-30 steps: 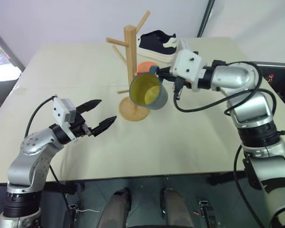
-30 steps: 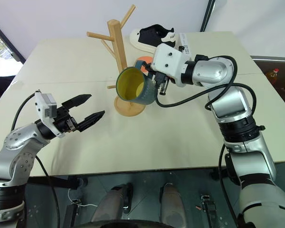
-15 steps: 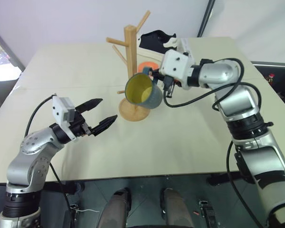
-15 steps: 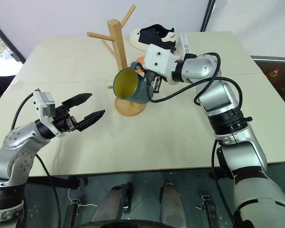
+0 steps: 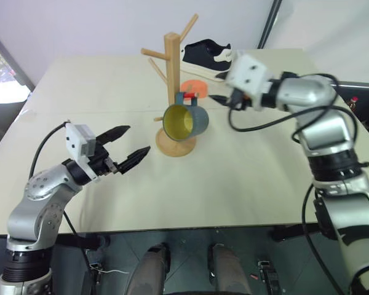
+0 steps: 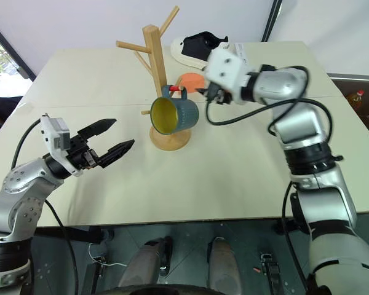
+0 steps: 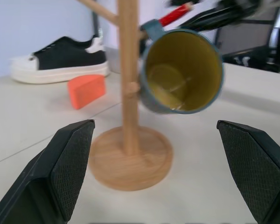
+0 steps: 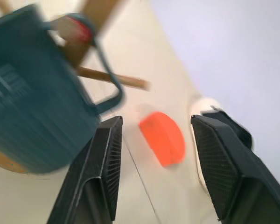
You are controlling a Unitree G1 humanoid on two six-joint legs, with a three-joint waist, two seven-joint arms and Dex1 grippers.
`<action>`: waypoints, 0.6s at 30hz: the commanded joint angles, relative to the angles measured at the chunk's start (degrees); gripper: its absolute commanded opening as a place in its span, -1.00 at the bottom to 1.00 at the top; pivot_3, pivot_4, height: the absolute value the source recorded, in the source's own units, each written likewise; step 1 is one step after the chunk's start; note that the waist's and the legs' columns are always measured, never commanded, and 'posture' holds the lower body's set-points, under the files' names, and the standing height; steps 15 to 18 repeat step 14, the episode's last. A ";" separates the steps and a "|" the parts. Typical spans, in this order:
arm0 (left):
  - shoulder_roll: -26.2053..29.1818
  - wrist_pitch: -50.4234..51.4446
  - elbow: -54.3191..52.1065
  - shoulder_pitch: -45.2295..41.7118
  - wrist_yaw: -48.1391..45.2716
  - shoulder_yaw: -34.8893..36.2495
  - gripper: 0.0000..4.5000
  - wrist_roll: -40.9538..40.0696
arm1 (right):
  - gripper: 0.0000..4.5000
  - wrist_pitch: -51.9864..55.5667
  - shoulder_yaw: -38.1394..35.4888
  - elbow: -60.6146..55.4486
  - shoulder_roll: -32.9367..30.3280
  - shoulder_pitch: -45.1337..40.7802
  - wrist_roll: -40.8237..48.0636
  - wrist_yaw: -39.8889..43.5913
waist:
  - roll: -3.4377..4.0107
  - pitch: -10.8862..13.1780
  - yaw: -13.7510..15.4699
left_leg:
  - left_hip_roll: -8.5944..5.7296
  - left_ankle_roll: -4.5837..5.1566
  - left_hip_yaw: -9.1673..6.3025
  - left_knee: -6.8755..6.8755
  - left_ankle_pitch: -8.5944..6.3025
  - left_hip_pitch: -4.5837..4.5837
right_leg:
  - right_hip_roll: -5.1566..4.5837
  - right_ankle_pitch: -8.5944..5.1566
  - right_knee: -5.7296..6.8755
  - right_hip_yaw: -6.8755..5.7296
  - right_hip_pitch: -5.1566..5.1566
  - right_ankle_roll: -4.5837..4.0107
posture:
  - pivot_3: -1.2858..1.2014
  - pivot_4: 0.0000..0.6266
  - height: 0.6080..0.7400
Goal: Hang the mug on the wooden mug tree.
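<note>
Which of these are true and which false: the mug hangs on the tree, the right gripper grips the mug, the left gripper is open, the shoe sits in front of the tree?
1. The mug hangs by its handle on a peg of the wooden mug tree. True.
2. The right gripper grips the mug. False: its fingers are apart and off the mug.
3. The left gripper is open and holds nothing. True.
4. The shoe sits in front of the tree. False: it lies behind it, near the orange disc.
</note>
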 commanded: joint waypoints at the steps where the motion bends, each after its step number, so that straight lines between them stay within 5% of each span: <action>1: -1.93 -3.18 2.63 0.71 3.95 2.48 1.00 3.03 | 0.06 1.83 -7.52 -3.20 1.28 5.23 6.41 -2.52 | -0.01 -0.01 -0.10 | 0.00 0.00 0.01 -0.01 0.00 0.02 | 0.00 0.00 0.00 0.01 0.00 -0.01 | 0.03 -0.52 1.00; 9: -7.56 -11.48 16.41 2.93 11.92 5.50 1.00 9.88 | 0.06 -4.43 -13.73 -1.59 11.65 22.25 10.49 -12.04 | -0.02 -0.02 -0.16 | 0.07 0.01 0.01 0.00 0.00 0.12 | 0.10 0.02 0.13 0.02 0.00 -0.02 | 0.03 -0.52 1.00; 18: -8.40 -13.31 17.85 4.22 12.86 6.16 1.00 10.75 | 0.06 -8.41 -12.11 1.15 13.53 26.09 10.20 -12.87 | -0.05 -0.04 0.01 | 0.06 0.00 0.01 0.05 0.00 0.11 | 0.07 0.02 0.10 0.02 0.05 -0.03 | 0.03 -0.52 1.00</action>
